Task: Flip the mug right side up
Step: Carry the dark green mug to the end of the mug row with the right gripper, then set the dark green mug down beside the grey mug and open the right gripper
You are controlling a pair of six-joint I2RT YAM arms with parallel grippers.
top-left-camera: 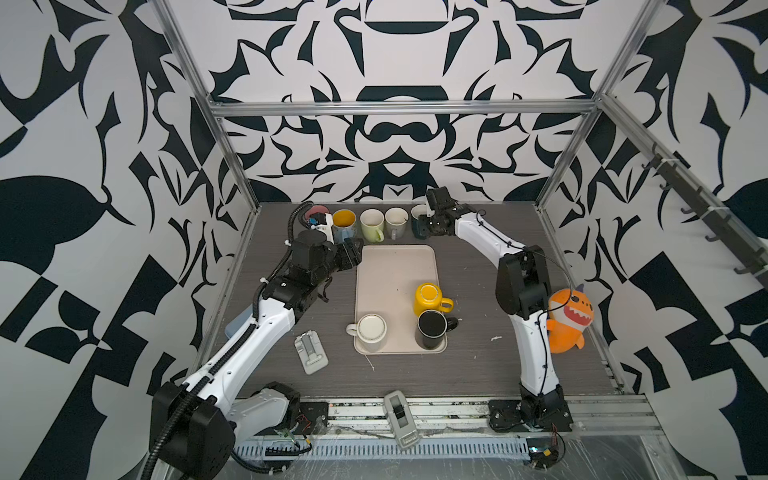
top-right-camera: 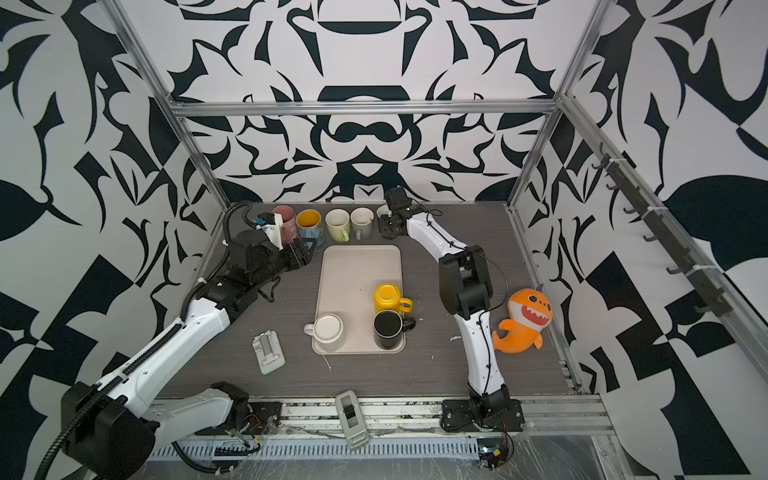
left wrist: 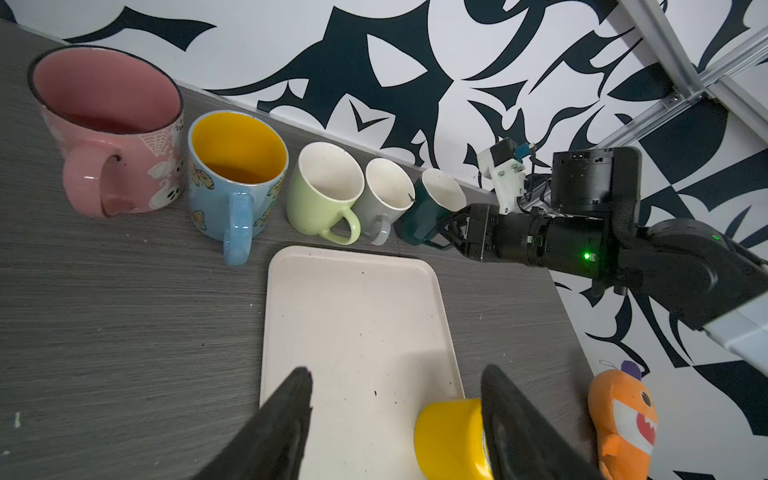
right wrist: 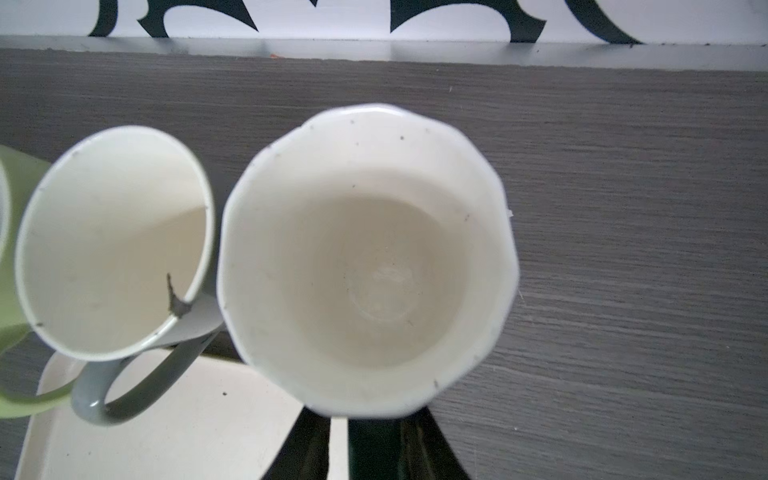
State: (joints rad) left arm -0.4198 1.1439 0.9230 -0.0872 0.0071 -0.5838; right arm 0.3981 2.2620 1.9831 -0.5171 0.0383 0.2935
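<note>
Table [top-left-camera: 478, 365]: grey woodgrain.
Tray [top-left-camera: 395, 270]: cream, three mugs [top-left-camera: 428, 297] at its near end.
Left gripper [left wrist: 397, 371]: jaws wide, empty, at the tray's far corner.
Teal mug [left wrist: 415, 222]: upright, ending the back row [top-left-camera: 372, 222].
Right gripper [left wrist: 448, 227]: astride its handle; grip perhaps slack, you cannot tell.
Walls [top-left-camera: 395, 145]: black-and-white swirls.

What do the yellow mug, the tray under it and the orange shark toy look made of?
Yellow mug: likely glazed ceramic; glossy, with bright highlights. Tray: probably matte plastic; dull cream surface, moulded rounded rim. Orange shark toy: plush fabric over stuffing; soft, puffy shape, no shine.
</note>
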